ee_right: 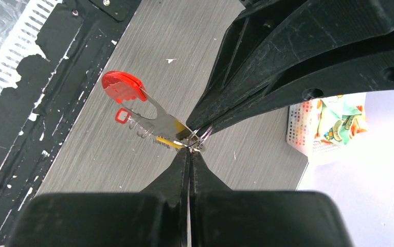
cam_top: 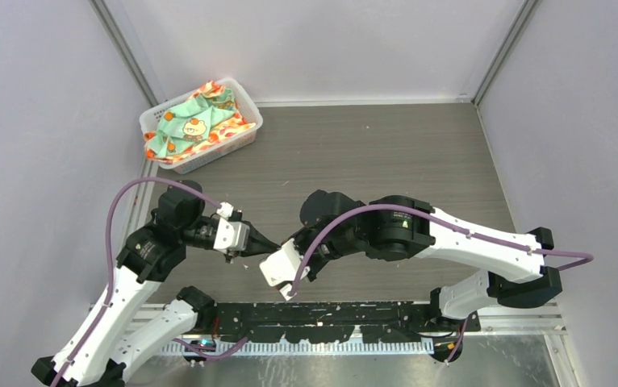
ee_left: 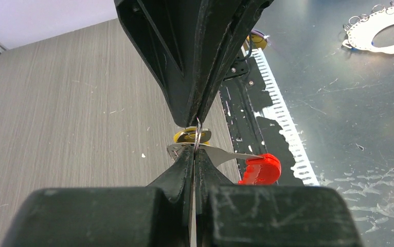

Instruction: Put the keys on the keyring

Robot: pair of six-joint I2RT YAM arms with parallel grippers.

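My left gripper (cam_top: 275, 243) and right gripper (cam_top: 286, 242) meet tip to tip high above the table, both shut. Between the tips is the keyring (ee_left: 198, 135), a small thin wire loop pinched from both sides; it also shows in the right wrist view as the keyring (ee_right: 201, 136). Two keys hang at it. The red-headed key (ee_left: 261, 169) has a silver blade running back to the ring, and its red head (ee_right: 120, 86) points toward the near rail. The yellow-headed key (ee_left: 189, 136) lies just behind the ring. A tiny red tag (ee_right: 121, 114) sits beside the blade.
A white basket (cam_top: 149, 122) holding patterned cloth stands at the back left. A black toothed rail (cam_top: 330, 318) runs along the near edge. On the metal surface beyond it lies a pale plate with wire rings (ee_left: 362, 32). Grey walls close in both sides.
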